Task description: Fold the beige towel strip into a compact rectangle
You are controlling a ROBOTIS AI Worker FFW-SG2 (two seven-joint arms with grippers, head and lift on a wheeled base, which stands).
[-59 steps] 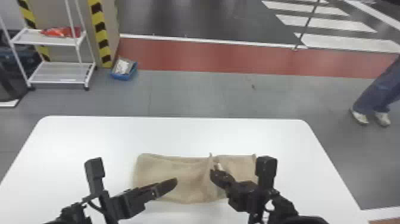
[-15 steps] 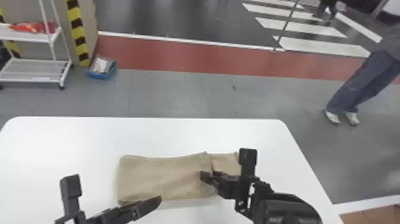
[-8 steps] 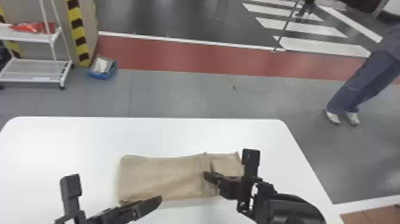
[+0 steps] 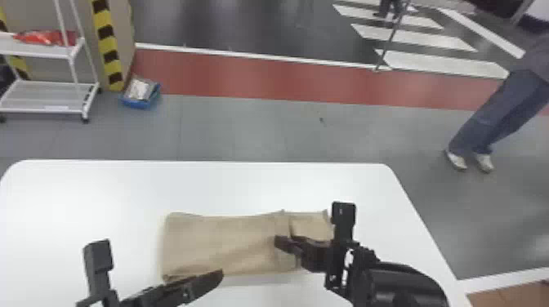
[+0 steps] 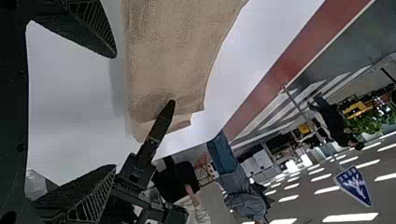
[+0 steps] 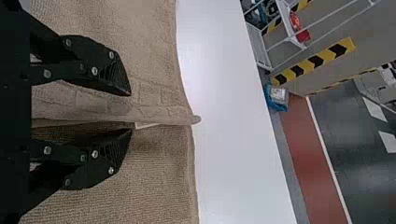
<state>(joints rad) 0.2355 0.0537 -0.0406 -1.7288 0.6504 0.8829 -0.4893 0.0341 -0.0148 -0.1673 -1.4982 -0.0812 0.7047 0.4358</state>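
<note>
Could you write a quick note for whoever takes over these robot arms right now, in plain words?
Left gripper: open, empty, near the towel's left end on the robot's side.
Right gripper: open over the towel, its fingers either side of a raised fold edge, not pinching it.
Towel strip: lying lengthwise across the white table.
Done: one layer appears folded over, its edge stopping short of the right end.
Left: the strip is long, not yet compact. Probably grip or smooth that edge, then fold again and square the sides.
</note>
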